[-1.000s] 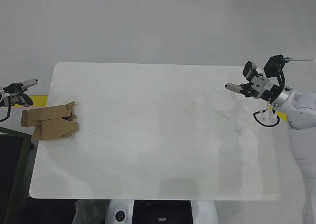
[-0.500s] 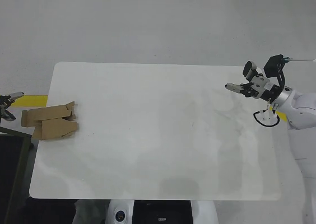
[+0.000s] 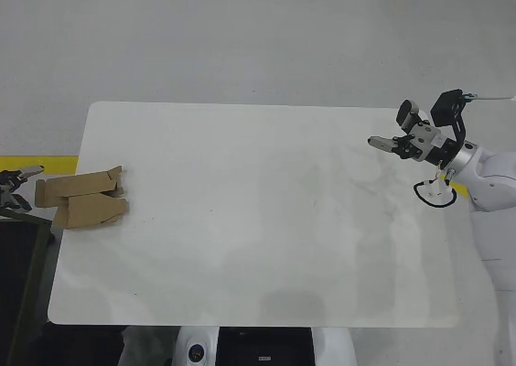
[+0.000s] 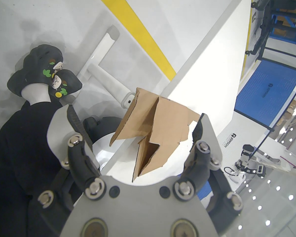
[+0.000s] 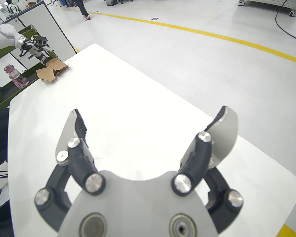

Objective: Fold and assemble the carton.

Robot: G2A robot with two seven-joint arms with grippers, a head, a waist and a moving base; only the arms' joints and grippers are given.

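The flattened brown carton (image 3: 80, 199) lies at the left edge of the white table (image 3: 267, 238), partly overhanging it. My left gripper (image 3: 22, 174) hangs just off that edge, left of the carton, fingers open and apart from it. From the left wrist, the carton (image 4: 160, 129) lies beyond the open gripper (image 4: 137, 113), nothing held. My right gripper (image 3: 384, 144) hovers open over the table's far right part, far from the carton. In the right wrist view the open gripper (image 5: 150, 111) is empty, with the carton (image 5: 50, 71) and the left gripper (image 5: 39, 48) in the distance.
A dark green rack (image 5: 5, 92) holding a pink bottle (image 5: 13, 75) stands beside the table's left edge, under the left arm. A yellow floor line (image 3: 52, 165) runs behind the carton. The wide tabletop between the two arms is bare.
The left gripper has drawn back from the table's left edge, moving left and nearer, then edged slightly back toward the carton. The carton and right arm have not moved.
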